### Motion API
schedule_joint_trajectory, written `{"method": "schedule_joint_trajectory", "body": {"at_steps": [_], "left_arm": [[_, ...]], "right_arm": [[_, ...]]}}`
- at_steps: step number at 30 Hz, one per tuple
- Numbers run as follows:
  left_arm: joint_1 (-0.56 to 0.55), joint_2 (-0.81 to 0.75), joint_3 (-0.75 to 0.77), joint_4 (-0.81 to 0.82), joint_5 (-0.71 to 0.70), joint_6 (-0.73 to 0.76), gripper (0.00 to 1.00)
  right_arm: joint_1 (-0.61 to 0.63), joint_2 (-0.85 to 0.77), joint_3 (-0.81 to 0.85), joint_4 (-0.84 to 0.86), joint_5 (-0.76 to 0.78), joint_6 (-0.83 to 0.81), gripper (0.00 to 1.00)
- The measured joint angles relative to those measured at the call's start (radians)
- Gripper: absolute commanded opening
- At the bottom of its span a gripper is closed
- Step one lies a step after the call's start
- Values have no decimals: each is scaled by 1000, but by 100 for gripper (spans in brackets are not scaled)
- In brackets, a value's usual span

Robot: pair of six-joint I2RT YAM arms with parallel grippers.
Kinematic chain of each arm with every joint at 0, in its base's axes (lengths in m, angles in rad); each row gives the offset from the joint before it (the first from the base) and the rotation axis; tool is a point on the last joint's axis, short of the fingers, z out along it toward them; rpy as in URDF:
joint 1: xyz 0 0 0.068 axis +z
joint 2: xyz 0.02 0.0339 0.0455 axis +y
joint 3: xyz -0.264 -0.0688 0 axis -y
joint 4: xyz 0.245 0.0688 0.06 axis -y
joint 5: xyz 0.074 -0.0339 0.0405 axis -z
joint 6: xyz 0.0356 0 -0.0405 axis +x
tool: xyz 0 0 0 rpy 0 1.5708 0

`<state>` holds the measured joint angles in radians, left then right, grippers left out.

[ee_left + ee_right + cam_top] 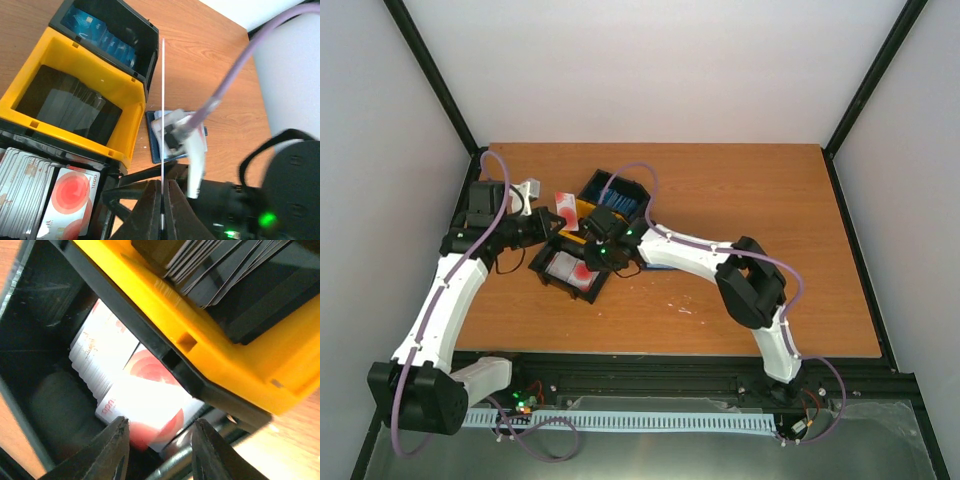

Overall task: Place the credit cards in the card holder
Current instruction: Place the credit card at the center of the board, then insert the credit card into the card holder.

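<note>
Left wrist view: left end effector point(163, 202) pinched shut on edge-on credit card point(163, 100) | card holder point(153, 142) on surface point(225, 75) just beyond its tips | right end effector point(160, 424) spread open over tray's point(165, 295) white cards point(100, 355)

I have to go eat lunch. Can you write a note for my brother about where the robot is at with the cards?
Left pincer: shut on a card, held edge-on.
Right pincer: open, above the tray with the white cards.
Holder: on the table beside the tray, partly hidden.
Done: one card picked up. I cannot tell if any are in the holder.
Left: slot the held card, then fetch more.
</note>
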<state>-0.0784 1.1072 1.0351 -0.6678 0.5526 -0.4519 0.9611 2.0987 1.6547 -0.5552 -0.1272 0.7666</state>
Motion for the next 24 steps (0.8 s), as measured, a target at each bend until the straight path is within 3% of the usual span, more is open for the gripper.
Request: {"method": "schedule_joint_trajectory", "body": {"at_steps": [5, 11, 18, 24], "left_arm": [[0, 19, 0, 4, 56, 15, 1], [-46, 70, 0, 19, 108, 29, 1], [-241, 202, 0, 72, 76, 8, 1], [-376, 327, -6, 214, 39, -76, 1]], "right_arm": [[-1, -136, -61, -17, 90, -2, 40], [-59, -388, -268, 24, 154, 22, 39], [-293, -518, -507, 56, 133, 20, 33], [-381, -522, -590, 54, 75, -41, 19]]}}
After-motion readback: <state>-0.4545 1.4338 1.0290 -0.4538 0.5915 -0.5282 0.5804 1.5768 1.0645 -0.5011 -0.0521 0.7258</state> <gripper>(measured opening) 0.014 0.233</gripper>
